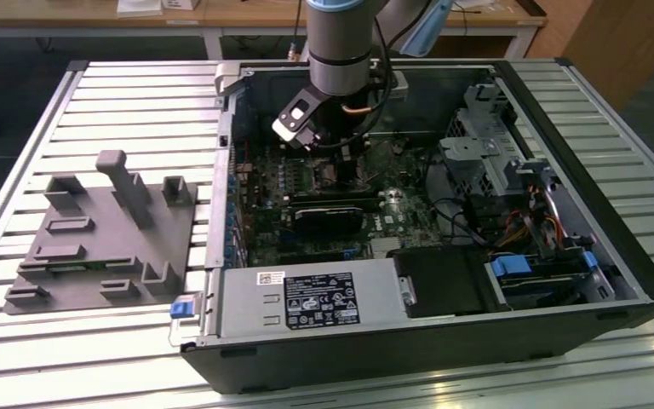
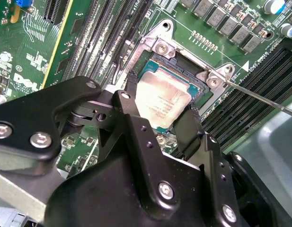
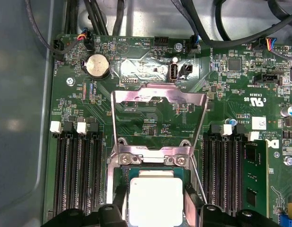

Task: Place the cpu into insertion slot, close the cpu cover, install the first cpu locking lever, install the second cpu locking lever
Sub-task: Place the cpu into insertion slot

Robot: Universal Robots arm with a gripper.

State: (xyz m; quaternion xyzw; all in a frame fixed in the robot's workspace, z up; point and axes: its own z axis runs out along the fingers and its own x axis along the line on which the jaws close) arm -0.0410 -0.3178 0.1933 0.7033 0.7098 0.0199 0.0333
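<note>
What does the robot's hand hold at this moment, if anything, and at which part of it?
The hand appears to grip the cpu by two opposite side edges, with the chip sitting at the insertion slot.

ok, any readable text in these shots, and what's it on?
Little text reads well enough to quote.
power supply label, exterior view: dense print and symbols, too small to read.
cpu top, second wrist view: faint markings, unreadable.
motherboard, first wrist view: a UL mark; other white lettering, too small to make out.
white sticker on that board: print unreadable.
</note>
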